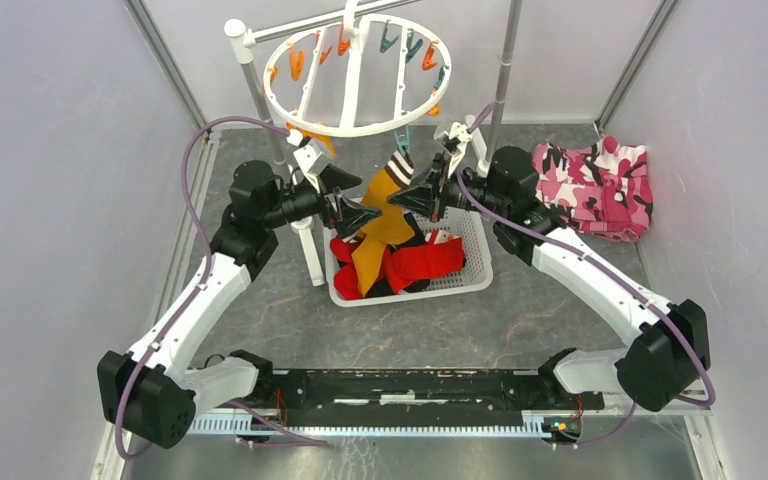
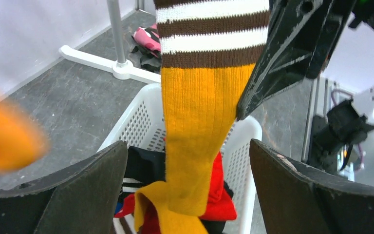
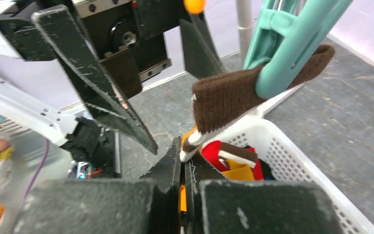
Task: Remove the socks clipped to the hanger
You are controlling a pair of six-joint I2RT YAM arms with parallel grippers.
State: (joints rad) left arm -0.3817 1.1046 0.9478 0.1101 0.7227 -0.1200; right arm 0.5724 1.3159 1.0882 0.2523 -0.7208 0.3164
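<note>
Right pincer (image 3: 182, 152) pinches the mustard sock (image 2: 199, 122) below its clipped cuff.

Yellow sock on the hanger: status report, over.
Right gripper shut on yellow sock near its striped cuff. Left gripper open, fingers straddling the sock. Cuff held by teal clip. Nothing blocking; basket underneath.

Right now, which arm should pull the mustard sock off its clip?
Right: the right fingers are shut on the mustard sock under the teal clip; the left fingers stand open, gripping nothing.
</note>
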